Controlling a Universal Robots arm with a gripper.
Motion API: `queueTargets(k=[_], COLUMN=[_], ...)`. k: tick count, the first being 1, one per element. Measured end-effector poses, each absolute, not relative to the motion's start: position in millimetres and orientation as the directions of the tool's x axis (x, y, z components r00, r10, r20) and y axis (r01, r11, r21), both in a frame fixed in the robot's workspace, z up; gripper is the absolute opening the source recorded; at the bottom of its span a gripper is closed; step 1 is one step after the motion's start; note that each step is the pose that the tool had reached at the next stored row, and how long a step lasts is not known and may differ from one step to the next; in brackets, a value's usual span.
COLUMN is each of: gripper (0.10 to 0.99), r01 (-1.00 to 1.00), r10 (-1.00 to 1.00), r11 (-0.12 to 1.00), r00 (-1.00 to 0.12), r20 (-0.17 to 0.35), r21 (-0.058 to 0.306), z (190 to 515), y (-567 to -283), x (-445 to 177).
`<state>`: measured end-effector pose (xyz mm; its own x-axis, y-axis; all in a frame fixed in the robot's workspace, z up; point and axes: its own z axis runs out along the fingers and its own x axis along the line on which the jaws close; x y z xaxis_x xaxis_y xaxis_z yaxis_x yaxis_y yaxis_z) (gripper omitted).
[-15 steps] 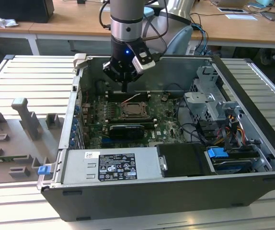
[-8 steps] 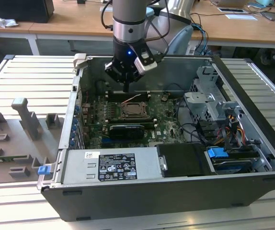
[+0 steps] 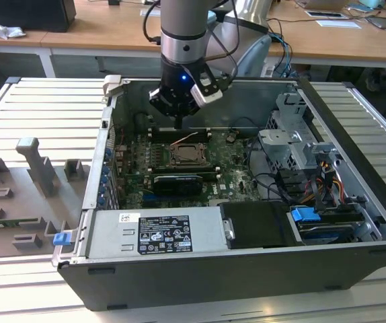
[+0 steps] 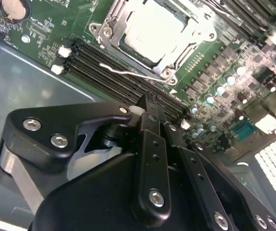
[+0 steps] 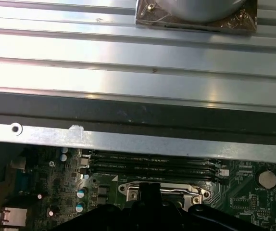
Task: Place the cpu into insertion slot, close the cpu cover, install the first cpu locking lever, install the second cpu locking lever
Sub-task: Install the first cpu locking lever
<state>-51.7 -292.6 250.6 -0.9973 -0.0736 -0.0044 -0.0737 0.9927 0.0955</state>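
The cpu sits in the slot under the closed cover, while the empty claw, fingers pressed together, hovers beside the thin, stiff, springy lever, probably best pushed near its hooked end.

robotics lab, slatted aluminium bench, wooden desks, cables

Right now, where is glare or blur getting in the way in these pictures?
In the second wrist view the cpu face washes out pale under glare, and the gripper body close to the lens looks soft. In the first wrist view the ribbed metal table reflects bright bands. The exterior view is evenly lit.
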Motion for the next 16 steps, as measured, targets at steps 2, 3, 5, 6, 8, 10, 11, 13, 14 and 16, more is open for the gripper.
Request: queueTargets(k=[2, 3, 5, 6, 8, 10, 11, 13, 14, 16], gripper=[0.106, 0.106, 0.106, 0.106, 0.106, 0.106, 0.106, 0.106, 0.106, 0.106], r01=[-0.075, -0.075, -0.075, -0.075, -0.075, -0.084, -0.089, -0.092, -0.092, -0.092], r10=[-0.075, -0.075, -0.074, -0.075, -0.075, -0.084, -0.089, -0.092, -0.092, -0.092], r11=[0.993, 0.993, 0.993, 0.993, 0.993, 0.992, 0.991, 0.991, 0.991, 0.99], r00=[-0.997, -0.997, -0.997, -0.997, -0.997, -0.996, -0.996, -0.996, -0.996, -0.996], r20=[-0.004, -0.004, -0.004, -0.004, -0.004, -0.005, -0.005, -0.005, -0.005, -0.005], r21=[0.096, 0.096, 0.096, 0.095, 0.096, 0.099, 0.099, 0.099, 0.1, 0.107], z=[247, 245, 241, 238, 234, 232, 232, 230, 229, 228], y=[-293, -293, -293, -293, -292, -291, -291, -290, -290, -290], x=[-49, -48, -45, -42, -40, -40, -40, -38, -37, -35])
